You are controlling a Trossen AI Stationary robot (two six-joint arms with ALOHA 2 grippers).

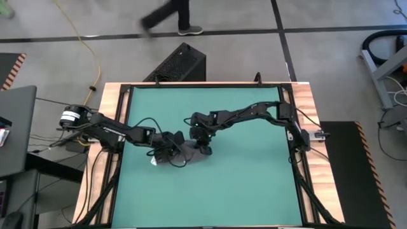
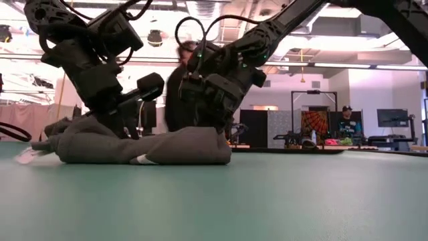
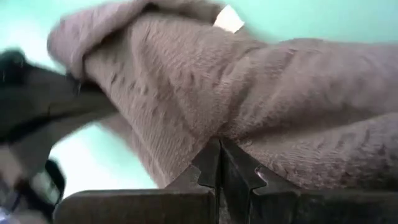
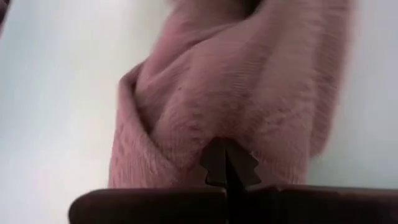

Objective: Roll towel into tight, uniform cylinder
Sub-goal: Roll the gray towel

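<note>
The towel (image 1: 186, 152) lies bunched into a low, lumpy roll on the teal mat (image 1: 241, 184), left of the mat's middle and between the two grippers. In the high view its long axis runs roughly left to right across the table, tilted a little so the left end sits nearer the front edge. The low view shows the same roll (image 2: 147, 147) lying flat on the mat, thick and rounded at its right end and thinner and looser toward the left, where a flap trails off. A small white tag (image 2: 139, 160) shows low on the side facing the camera; the left wrist view catches the tag (image 3: 229, 19) at the far edge of the cloth.

The left gripper (image 1: 166, 150) is down on the left part of the towel, its fingers (image 3: 211, 163) pressed together with their tips against the grey pile; whether any cloth is pinched between them cannot be told. The right gripper (image 1: 202, 144) is at the right end of the roll, its fingers (image 4: 219, 163) likewise closed tight, tips buried at a fold of the towel (image 4: 236, 99).

A person (image 1: 166, 18) walks on the floor beyond the table.
</note>
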